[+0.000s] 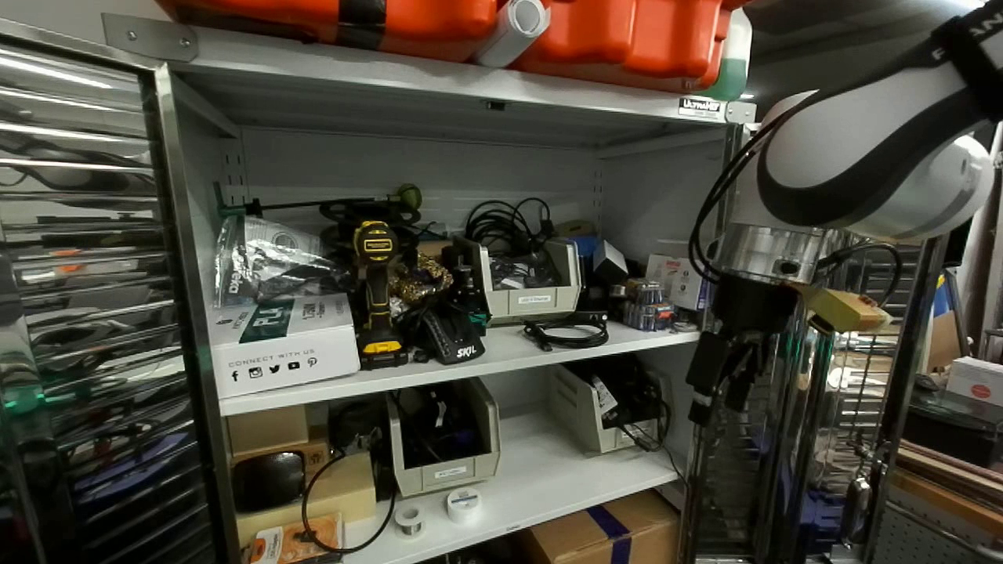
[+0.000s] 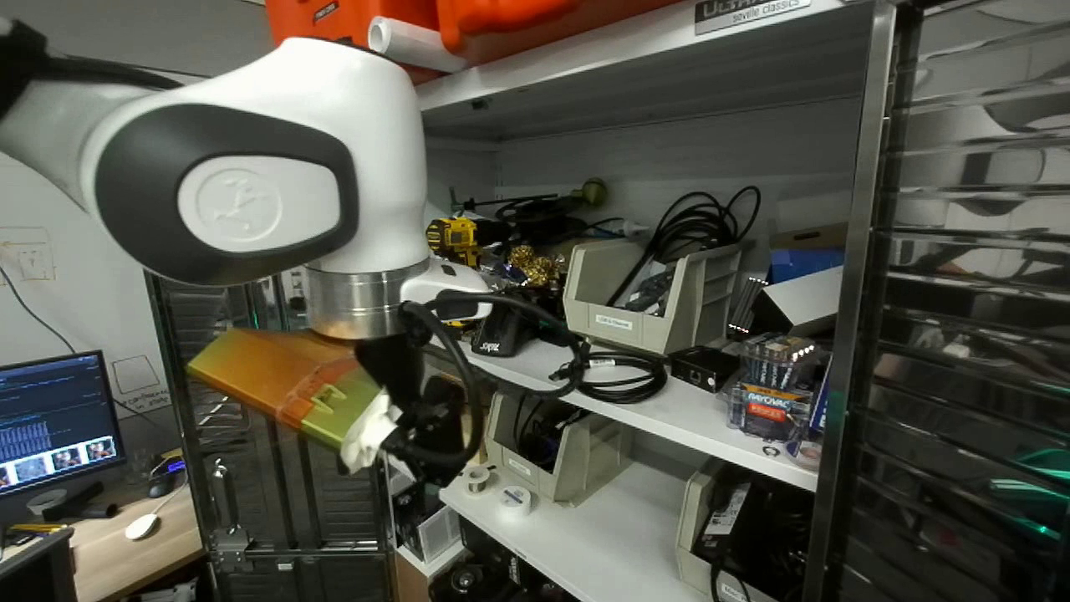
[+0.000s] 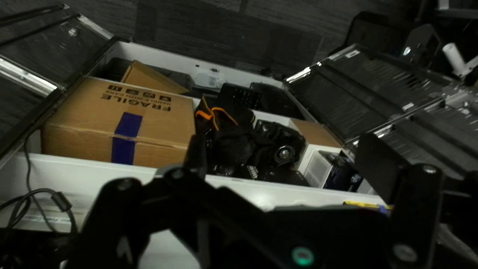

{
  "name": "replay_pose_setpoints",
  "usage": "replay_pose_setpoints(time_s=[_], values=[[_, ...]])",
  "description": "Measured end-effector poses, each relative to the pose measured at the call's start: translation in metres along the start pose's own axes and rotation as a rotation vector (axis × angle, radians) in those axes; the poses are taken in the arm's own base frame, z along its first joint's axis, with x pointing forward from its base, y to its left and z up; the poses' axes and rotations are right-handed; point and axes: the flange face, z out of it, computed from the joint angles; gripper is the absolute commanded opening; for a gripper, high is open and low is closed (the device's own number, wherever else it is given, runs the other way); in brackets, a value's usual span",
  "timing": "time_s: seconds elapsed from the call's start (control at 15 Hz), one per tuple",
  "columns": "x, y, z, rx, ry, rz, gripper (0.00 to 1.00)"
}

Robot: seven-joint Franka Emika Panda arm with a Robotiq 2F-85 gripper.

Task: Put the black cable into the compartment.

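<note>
Just in front of a pale bin [image 1: 517, 312], the black cable [image 2: 625, 391] lay coiled on the shelf [image 1: 501, 356], with a small black box [image 2: 704, 368] beside it and the batteries [image 2: 769, 410] further along. I hung outside, my gripper [image 3: 286, 157] well apart from the cable, its jaws released and spread wide. The wrist view showed me a cardboard box [image 3: 157, 116], marked FRAGILE, lower down.

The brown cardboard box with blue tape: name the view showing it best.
The wrist view: the brown cardboard box shows two faces, its FRAGILE print and blue tape, mostly unobstructed. An exterior view catches only part of the box, below a white shelf and cut by the frame's bottom; nowhere else is it visible.
</note>
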Motion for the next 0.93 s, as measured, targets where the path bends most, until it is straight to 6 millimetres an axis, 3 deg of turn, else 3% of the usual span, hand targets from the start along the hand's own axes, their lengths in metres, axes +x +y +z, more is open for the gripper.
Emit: replay_pose_setpoints(time_s=[0.53, 0.93], values=[[0.086, 0.078, -0.009, -0.052, 0.075, 0.167, 1.00], [0.155, 0.107, -0.009, -0.070, 0.122, 0.279, 1.00]])
